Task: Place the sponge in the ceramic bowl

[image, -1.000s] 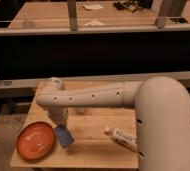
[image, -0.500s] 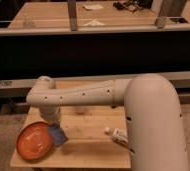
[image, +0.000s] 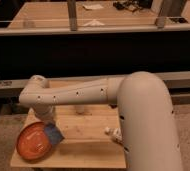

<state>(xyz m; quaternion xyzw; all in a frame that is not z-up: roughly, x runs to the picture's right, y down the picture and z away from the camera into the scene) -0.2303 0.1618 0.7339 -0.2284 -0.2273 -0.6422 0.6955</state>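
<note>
Gripper [image: 49,123] clamped on the sponge [image: 54,134], which hangs over the right rim of the ceramic bowl [image: 29,145] at the table's [image: 88,147] front-left corner. Risk: released here, the sponge may catch the rim and tip out onto the table

One camera only. It is mounted high, close behind the white arm [image: 143,125], whose thick part fills the near side to the right of the gripper [image: 49,124]. The view looks forward and steeply down. The gripper is far from the lens, closed on the sponge [image: 54,133], just above the ceramic bowl [image: 30,144]. The small wooden table [image: 88,142] lies under the gripper. Beyond the gripper, farther away, a long counter [image: 48,12] crosses the view.
</note>
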